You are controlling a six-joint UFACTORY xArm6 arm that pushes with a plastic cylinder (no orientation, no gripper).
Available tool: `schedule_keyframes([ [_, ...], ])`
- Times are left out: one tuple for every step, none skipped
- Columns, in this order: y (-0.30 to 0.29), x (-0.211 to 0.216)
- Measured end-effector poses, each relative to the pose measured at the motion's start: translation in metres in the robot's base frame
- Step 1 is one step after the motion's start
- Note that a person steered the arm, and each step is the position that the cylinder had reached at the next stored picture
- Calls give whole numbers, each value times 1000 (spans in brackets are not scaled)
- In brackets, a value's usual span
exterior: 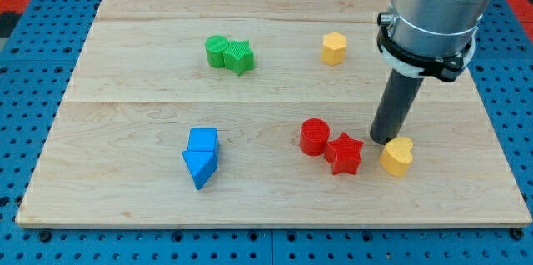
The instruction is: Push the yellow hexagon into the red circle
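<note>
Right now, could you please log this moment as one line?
my tip: beside yellow heart | yellow hexagon: untouched, top | red circle: touching red star

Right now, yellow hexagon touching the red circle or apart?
Apart. The yellow hexagon sits near the view's top, clear board between it and the red circle. My tip is beside the yellow heart.

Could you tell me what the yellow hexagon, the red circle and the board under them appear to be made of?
Yellow hexagon and red circle: probably moulded or printed plastic, matte, uniform colour, faint ridging. Board: pale wood, visible grain and plank seams, smooth finish. My tip looks like dark matte plastic or metal; unclear.
</note>
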State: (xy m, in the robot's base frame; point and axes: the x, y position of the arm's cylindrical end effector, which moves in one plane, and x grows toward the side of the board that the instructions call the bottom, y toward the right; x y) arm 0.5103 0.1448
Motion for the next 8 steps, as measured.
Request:
schedule_keyframes([
  [25,7],
  [47,13],
  [36,-65],
  [35,-144],
  [-23,-193],
  [-49,-155],
  [-51,-146],
  [-89,-190],
])
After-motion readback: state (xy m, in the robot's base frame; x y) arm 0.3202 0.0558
